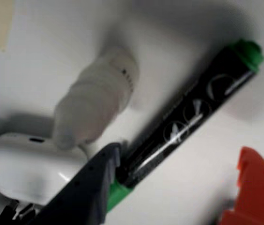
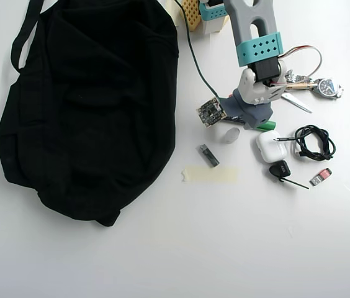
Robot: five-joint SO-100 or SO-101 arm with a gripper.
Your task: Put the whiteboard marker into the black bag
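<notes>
The whiteboard marker (image 1: pixel 188 122) lies on the white table, running diagonally in the wrist view, green end at upper right and green cap at lower left. My gripper (image 1: pixel 179 154) is open and low over it. The dark finger (image 1: pixel 87 187) sits against the cap end and the orange finger (image 1: pixel 253 187) stands apart on the marker's other side. In the overhead view the gripper (image 2: pixel 252 121) hides most of the marker; a green end (image 2: pixel 265 126) and part of the black barrel show. The black bag (image 2: pixel 88 105) lies flat at the left, well away from the gripper.
A white earbud case (image 2: pixel 268 147) and a small translucent white bottle (image 2: pixel 231 135) lie right beside the marker. Nearby are a grey stick (image 2: pixel 209 155), a tape strip (image 2: pixel 211 174), a black cable coil (image 2: pixel 314 143), a watch (image 2: pixel 327 88) and a small circuit board (image 2: pixel 211 112).
</notes>
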